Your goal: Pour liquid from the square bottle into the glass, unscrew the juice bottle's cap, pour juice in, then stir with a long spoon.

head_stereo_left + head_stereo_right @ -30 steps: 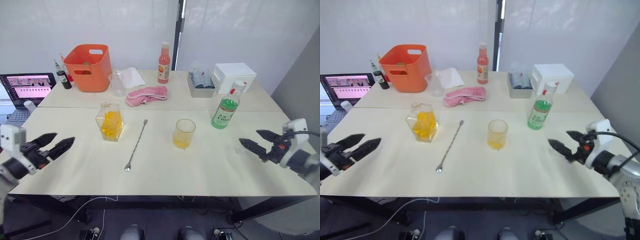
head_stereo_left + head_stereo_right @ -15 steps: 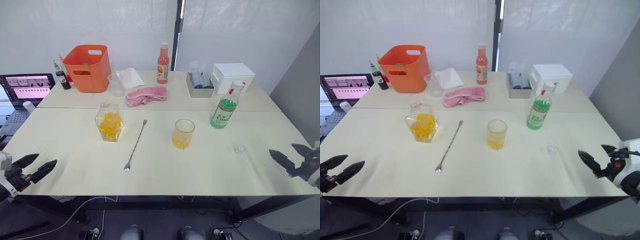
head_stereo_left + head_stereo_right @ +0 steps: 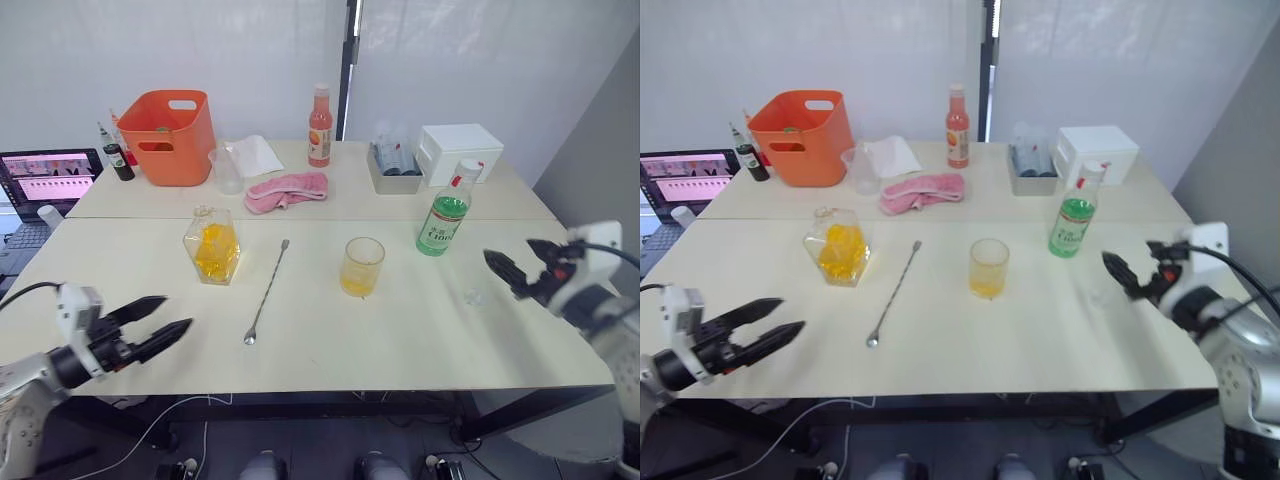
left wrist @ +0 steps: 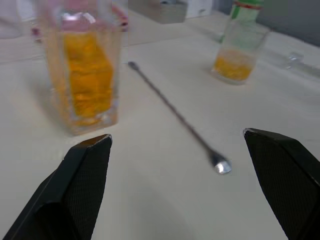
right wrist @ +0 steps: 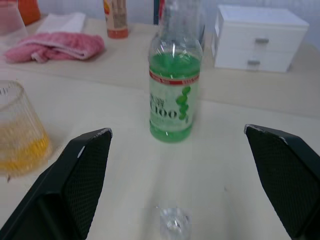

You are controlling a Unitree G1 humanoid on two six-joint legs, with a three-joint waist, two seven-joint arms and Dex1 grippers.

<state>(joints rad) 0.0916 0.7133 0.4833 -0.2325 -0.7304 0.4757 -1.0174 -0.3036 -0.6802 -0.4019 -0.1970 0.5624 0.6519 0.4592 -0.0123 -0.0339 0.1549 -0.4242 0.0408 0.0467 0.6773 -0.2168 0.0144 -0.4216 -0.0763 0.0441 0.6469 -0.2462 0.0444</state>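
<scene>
The square bottle (image 3: 213,247) with yellow-orange liquid stands left of centre on the table. The long spoon (image 3: 268,292) lies flat between it and the glass (image 3: 361,266), which holds a little yellow-orange liquid. The green juice bottle (image 3: 443,222) stands upright to the right of the glass, its white cap (image 3: 468,168) on. My left gripper (image 3: 175,312) is open low over the front left of the table, pointing toward the spoon (image 4: 175,115) and the square bottle (image 4: 87,75). At the right edge my right gripper (image 3: 508,252) is open, facing the juice bottle (image 5: 175,95).
A small clear stopper (image 3: 474,296) lies just ahead of the right gripper. Along the back stand an orange bucket (image 3: 170,135), a measuring cup (image 3: 230,170), a pink cloth (image 3: 287,190), an orange-red bottle (image 3: 319,125), a grey tray (image 3: 395,165) and a white drawer box (image 3: 460,152). A laptop (image 3: 50,175) sits far left.
Both grippers have come back in from beyond the front corners: the left now over the front left of the table, the right up toward the juice bottle. Bottles, glass and spoon stay put.
</scene>
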